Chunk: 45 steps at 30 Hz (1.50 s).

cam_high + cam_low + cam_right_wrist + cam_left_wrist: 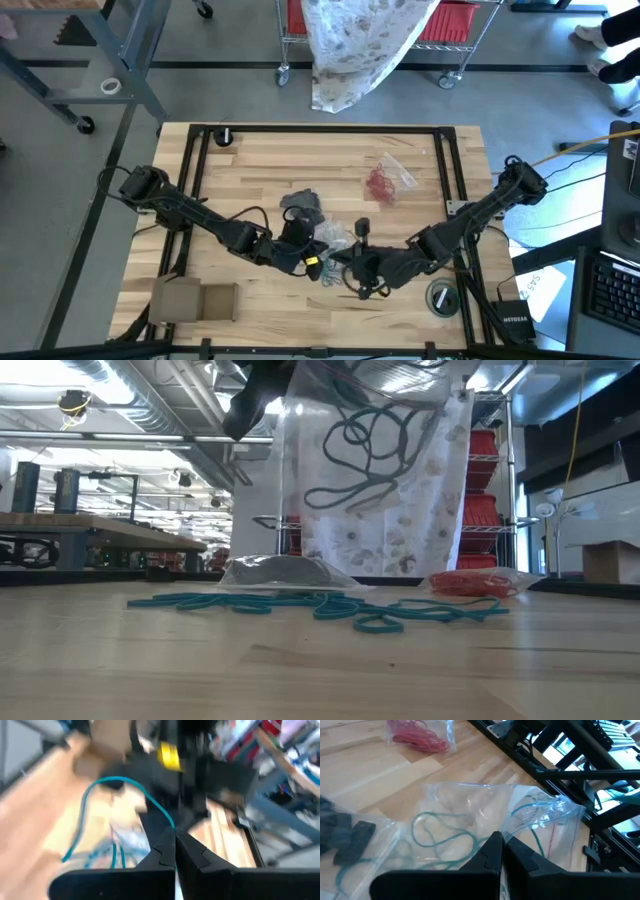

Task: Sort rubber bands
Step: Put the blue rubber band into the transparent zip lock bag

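High view showed the table (250, 160) bearing, beside the clear bag (470, 815) as landmark, the left gripper (501, 851) pinched shut on its rim, the right gripper (174, 851) closed on a teal rubber band (120, 782), presumably for bagging.

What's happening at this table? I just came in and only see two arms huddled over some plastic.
Two robot arms are sorting rubber bands by colour into clear bags. The left gripper is shut on the edge of a clear bag holding teal bands, and the right gripper is shut with a teal band looped right at its tips. Both meet near the table's front middle. Farther back lie a bag of red bands and a bag of dark bands. More teal bands lie loose on the wooden table.
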Each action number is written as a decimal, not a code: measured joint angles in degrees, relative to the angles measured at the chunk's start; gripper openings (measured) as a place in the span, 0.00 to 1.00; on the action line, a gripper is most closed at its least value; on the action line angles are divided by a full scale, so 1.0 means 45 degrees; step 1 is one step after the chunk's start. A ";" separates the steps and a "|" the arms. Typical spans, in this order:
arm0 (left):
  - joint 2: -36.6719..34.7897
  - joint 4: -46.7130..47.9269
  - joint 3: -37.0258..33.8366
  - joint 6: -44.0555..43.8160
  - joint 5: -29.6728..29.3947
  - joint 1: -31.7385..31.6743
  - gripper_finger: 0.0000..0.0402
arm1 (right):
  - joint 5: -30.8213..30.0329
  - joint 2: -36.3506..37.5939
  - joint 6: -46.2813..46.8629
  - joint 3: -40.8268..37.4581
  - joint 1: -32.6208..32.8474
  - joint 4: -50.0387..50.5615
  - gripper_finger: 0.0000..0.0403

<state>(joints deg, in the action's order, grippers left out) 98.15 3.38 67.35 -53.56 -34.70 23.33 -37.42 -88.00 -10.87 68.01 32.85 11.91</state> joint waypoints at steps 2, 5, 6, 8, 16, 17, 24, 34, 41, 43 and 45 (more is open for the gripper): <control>-0.0023 0.0044 0.0000 -0.0005 0.0000 0.0060 0.00 | -0.0699 -0.0003 0.0087 -0.0005 -0.0082 0.0759 0.00; -0.0028 0.0134 0.0000 -0.0005 0.0045 0.0132 0.00 | -0.1630 0.0259 0.0031 -0.0010 -0.0070 0.1249 0.00; -0.0028 0.0257 0.0000 -0.0008 0.0053 0.0142 0.00 | -0.1677 0.0422 -0.0001 -0.0010 -0.0065 0.1208 0.00; -0.0040 0.0914 0.0000 -0.0421 0.0098 0.0124 0.00 | -0.1427 0.0820 -0.0071 -0.0010 -0.0057 0.0960 0.00; -0.0019 0.1472 0.0000 -0.1338 0.1341 -0.0546 0.00 | -0.0361 0.1165 -0.0674 -0.0005 -0.0055 0.0526 0.00; -0.0019 0.1535 0.0000 -0.1355 0.1672 -0.0667 0.00 | -0.0269 0.1165 -0.0742 -0.0005 -0.0055 0.0458 0.00; -0.0019 0.1186 0.0000 -0.1320 0.3863 -0.1650 0.00 | 0.0288 0.1165 -0.1665 -0.0012 -0.0055 0.0092 0.00; -0.0077 0.0027 0.0000 -0.0672 0.5040 -0.1952 0.00 | 0.1377 0.0156 -0.0576 -0.0743 -0.0167 0.0458 0.00; -0.0140 -0.0120 0.0000 -0.0470 0.5042 -0.1859 0.00 | 0.1995 -0.0705 0.1916 -0.0743 -0.0507 0.1291 0.00; -0.0140 -0.0167 0.0000 -0.0447 0.4904 -0.1859 0.00 | 0.2229 -0.0824 0.2676 -0.0743 -0.0480 0.1735 0.00; -0.0140 -0.0328 0.0000 -0.0424 0.4784 -0.1863 0.00 | 0.2270 -0.0836 0.3432 -0.0743 -0.0446 0.2378 0.00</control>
<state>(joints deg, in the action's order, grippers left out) 97.51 1.90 67.35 -55.47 -13.17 14.94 -27.21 -91.77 4.57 64.66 30.84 22.61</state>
